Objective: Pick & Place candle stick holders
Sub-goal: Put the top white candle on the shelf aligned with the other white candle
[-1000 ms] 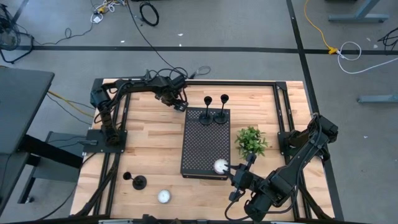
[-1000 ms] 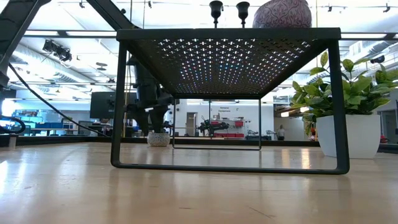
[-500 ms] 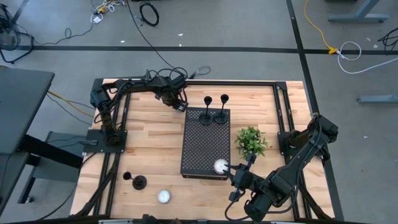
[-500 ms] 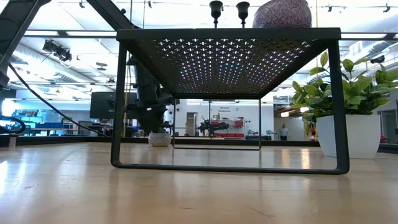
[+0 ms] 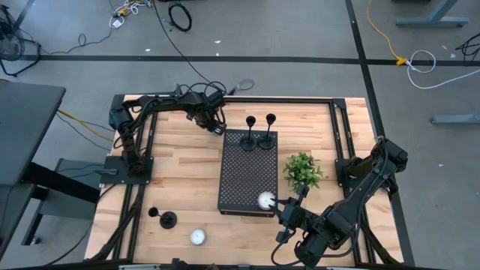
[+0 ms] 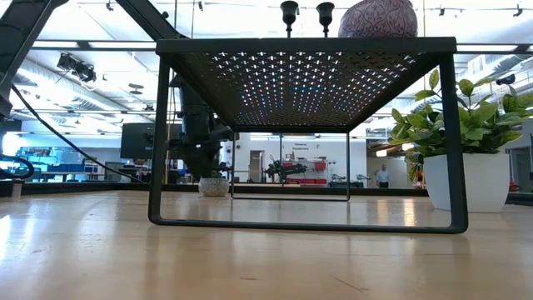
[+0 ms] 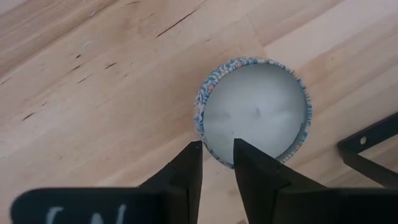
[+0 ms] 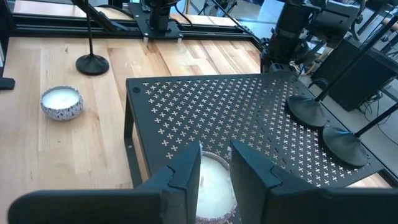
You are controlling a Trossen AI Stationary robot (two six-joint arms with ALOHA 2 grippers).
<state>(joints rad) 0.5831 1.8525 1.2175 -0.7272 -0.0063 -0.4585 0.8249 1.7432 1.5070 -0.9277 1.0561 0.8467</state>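
- Left gripper (image 7: 217,144) far-left of black perforated metal rack (image 5: 244,176), fingers narrowly astride rim of blue-patterned white-wax candle bowl (image 7: 255,112); firm hold or not: cannot tell. Thin rim bite could tip bowl.
- Right gripper (image 8: 214,147) pinching rim of second white candle (image 8: 211,180) at rack's near-right edge; slip would drop it off edge.
- 2 matte-black candle stick holders (image 5: 248,142) on rack's far end, third holder (image 5: 166,219) near-left on wooden table (image 5: 187,157). Green potted plant (image 5: 303,169) crowding right; left half roomy.

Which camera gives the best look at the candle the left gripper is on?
The left wrist view: the patterned candle fills it, the left gripper astride its rim. The low view shows it small and far off; in the high view the arm hides it; the right wrist view misses it.
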